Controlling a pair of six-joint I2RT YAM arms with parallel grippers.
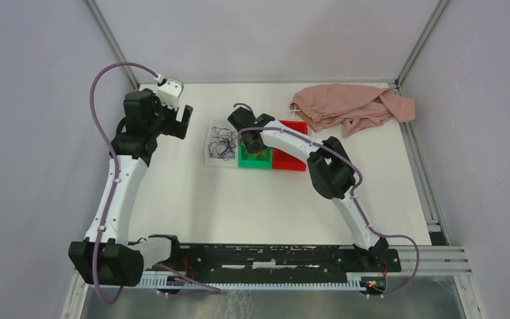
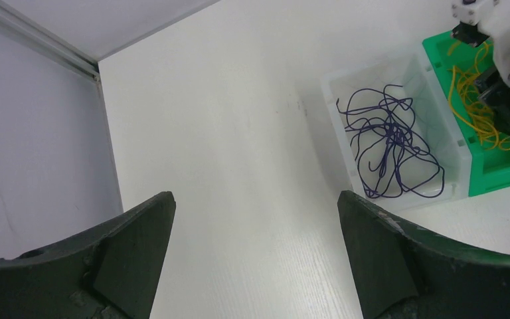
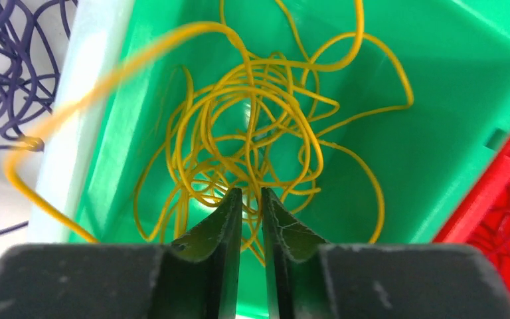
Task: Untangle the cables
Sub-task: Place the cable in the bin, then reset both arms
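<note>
Yellow cables [image 3: 265,113] lie tangled in a green bin [image 3: 451,100]. My right gripper [image 3: 251,191] hangs over this bin [image 1: 255,161] with its jaws almost together, and yellow strands pass between the tips. One yellow strand loops out over the bin's left wall. Dark purple cables [image 2: 388,143] lie loose in a clear white bin [image 2: 345,126] left of the green one, and they also show in the top view [image 1: 222,143]. My left gripper [image 2: 254,195] is wide open and empty above the bare table, left of the white bin. From above, it [image 1: 184,119] is at the table's far left.
A red bin [image 1: 291,158] stands right of the green one, with thin strands in it [image 3: 505,222]. A pink cloth [image 1: 352,106] lies crumpled at the far right corner. Grey walls and metal rails bound the table.
</note>
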